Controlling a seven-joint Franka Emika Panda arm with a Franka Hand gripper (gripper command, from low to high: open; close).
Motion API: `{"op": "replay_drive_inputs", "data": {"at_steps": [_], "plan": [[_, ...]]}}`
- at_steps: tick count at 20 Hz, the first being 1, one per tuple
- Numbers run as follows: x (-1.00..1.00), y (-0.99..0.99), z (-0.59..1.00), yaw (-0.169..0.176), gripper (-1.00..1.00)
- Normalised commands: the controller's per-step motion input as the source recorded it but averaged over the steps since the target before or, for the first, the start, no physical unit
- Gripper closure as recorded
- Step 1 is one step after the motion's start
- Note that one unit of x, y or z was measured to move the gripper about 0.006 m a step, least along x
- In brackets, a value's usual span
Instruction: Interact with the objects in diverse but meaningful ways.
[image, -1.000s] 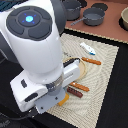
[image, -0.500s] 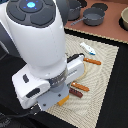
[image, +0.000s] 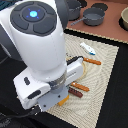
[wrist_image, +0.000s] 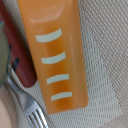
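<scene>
The ridged yellow-orange bread block (wrist_image: 57, 55) fills the wrist view from very close, with pale stripes across its top. A dark brown sausage (wrist_image: 22, 67) lies beside it. In the exterior view my gripper (image: 59, 99) hangs low over the near end of the woven mat (image: 102, 80); the arm's white body hides its fingers. A sliver of the bread block (image: 63, 102) shows under it, and the sausage (image: 76, 93) lies just beside. The small white bottle-like figure (image: 87, 48) lies at the mat's far side. The pale blue shaker is out of view.
An orange-handled utensil (image: 92, 61) and another (image: 80, 87) lie on the mat; fork tines (wrist_image: 32, 114) show in the wrist view. Grey pots (image: 93, 18) and a bowl (image: 124, 18) stand on the brown table beyond.
The arm has stayed in about the same place over the bread block.
</scene>
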Motion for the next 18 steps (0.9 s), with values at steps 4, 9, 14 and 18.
{"op": "replay_drive_inputs", "data": {"at_steps": [4, 9, 14, 18], "plan": [[0.08, 0.05, -0.12, 0.000, -1.00], [0.06, 0.02, -0.13, 0.000, -1.00], [0.18, 0.04, -0.07, 0.000, -1.00], [0.28, 0.05, -0.05, 0.000, -1.00]]}}
